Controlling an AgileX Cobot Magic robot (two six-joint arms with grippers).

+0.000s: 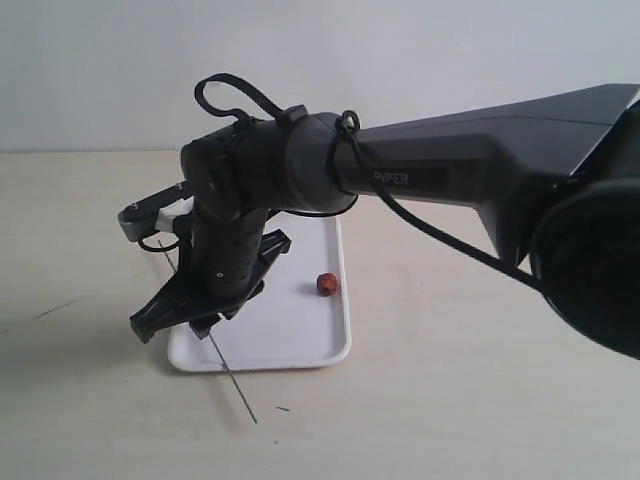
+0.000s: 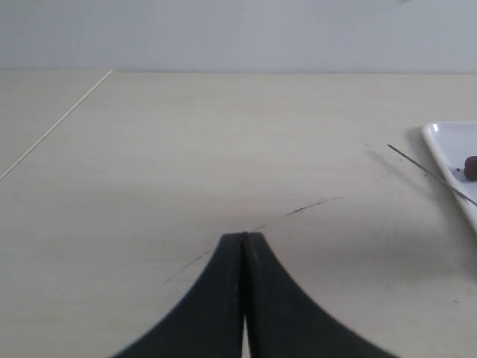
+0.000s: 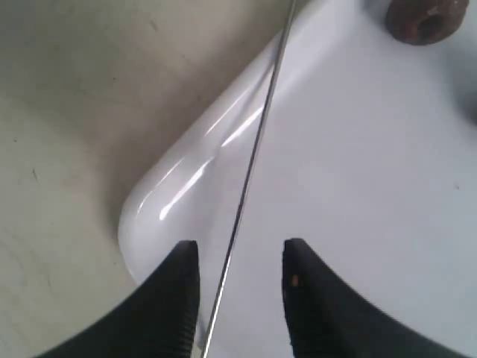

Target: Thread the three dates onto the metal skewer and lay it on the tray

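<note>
The white tray (image 1: 300, 345) lies on the table under my right arm. A single reddish-brown date (image 1: 326, 284) sits on it near the right rim; the other dates are hidden or out of view. The thin metal skewer (image 1: 236, 388) slants across the tray's front left corner, its end out over the table. My right gripper (image 1: 175, 322) hangs open low over that corner. In the right wrist view the skewer (image 3: 253, 160) runs between the spread fingers of the gripper (image 3: 240, 250), ungripped, with the date (image 3: 421, 19) farther off. My left gripper (image 2: 244, 237) is shut on nothing above bare table.
The left wrist view shows the tray (image 2: 447, 145), the skewer (image 2: 428, 173) and the date (image 2: 471, 165) off to one side of the left gripper. The pale table (image 1: 450, 400) carries a few thin dark scratches. My right arm's bulk (image 1: 450, 175) covers the tray's back part.
</note>
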